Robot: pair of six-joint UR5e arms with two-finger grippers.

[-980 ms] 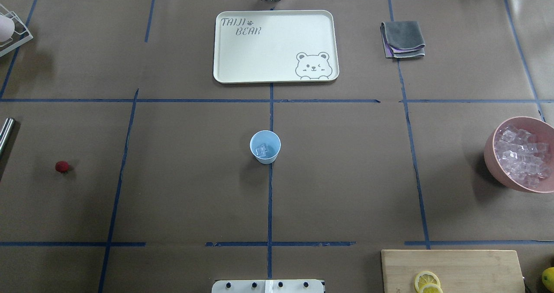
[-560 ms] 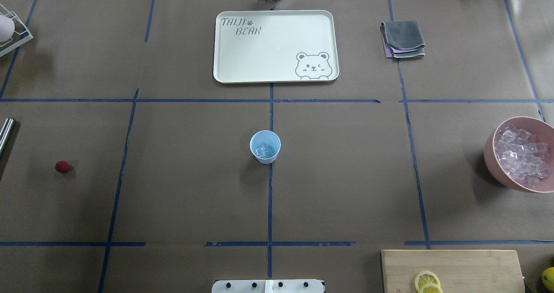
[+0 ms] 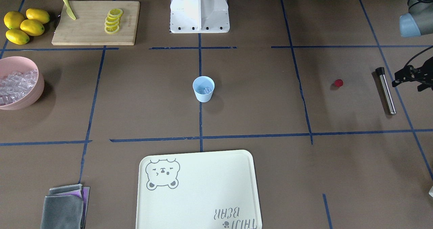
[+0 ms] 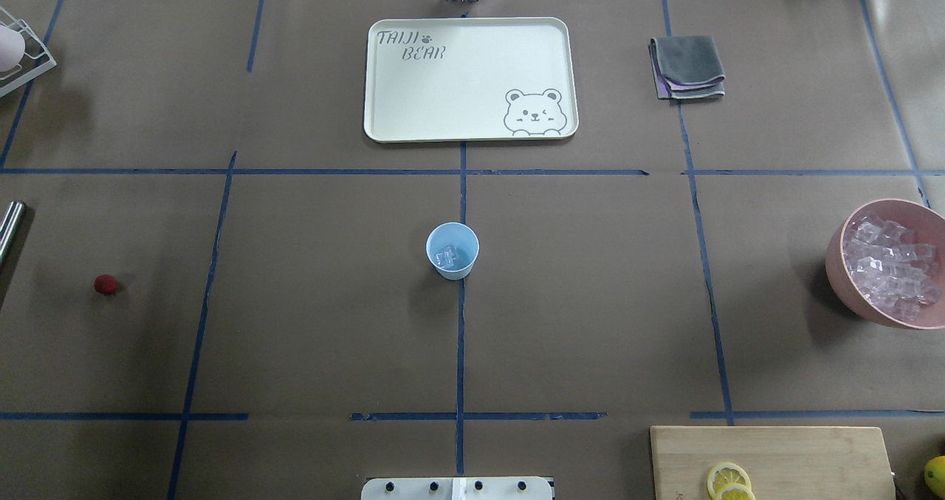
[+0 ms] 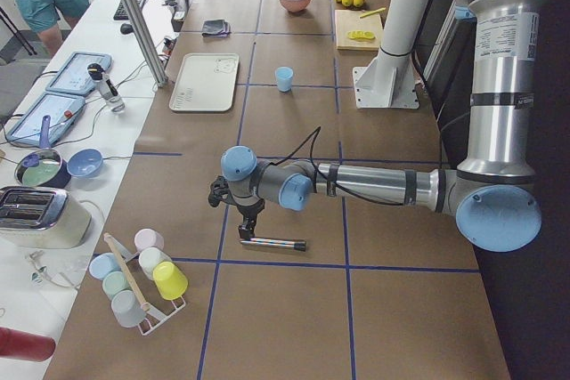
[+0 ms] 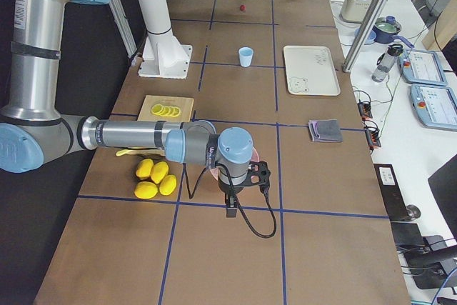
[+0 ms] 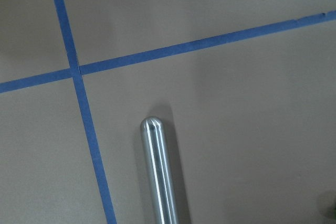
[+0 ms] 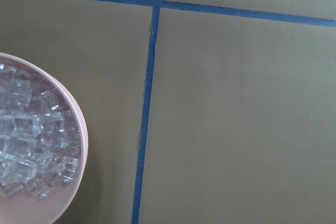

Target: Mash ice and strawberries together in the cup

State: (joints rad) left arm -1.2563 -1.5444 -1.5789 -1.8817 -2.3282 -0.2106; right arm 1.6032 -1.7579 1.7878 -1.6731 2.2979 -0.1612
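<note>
The pale-blue cup (image 4: 452, 250) stands upright at the table's middle, also in the front view (image 3: 203, 88). A few ice cubes (image 4: 447, 256) lie in it. More ice (image 4: 889, 264) fills the pink bowl (image 4: 838, 271) at the right edge. The red strawberry (image 4: 105, 284) lies alone on the table far left, on the right in the front view (image 3: 338, 83). My left gripper (image 5: 248, 227) hangs over one end of a steel rod (image 3: 385, 90); I cannot tell if it is open. My right gripper (image 6: 230, 208) hangs near the bowl; I cannot tell its state.
A cream bear tray (image 4: 384, 79) lies beyond the cup. A folded grey cloth (image 4: 688, 68) is at the back right. A cutting board (image 3: 84, 32) with lemon slices and a knife, and whole lemons (image 3: 23, 24), are near the robot's right. A cup rack (image 5: 142, 278) stands far left.
</note>
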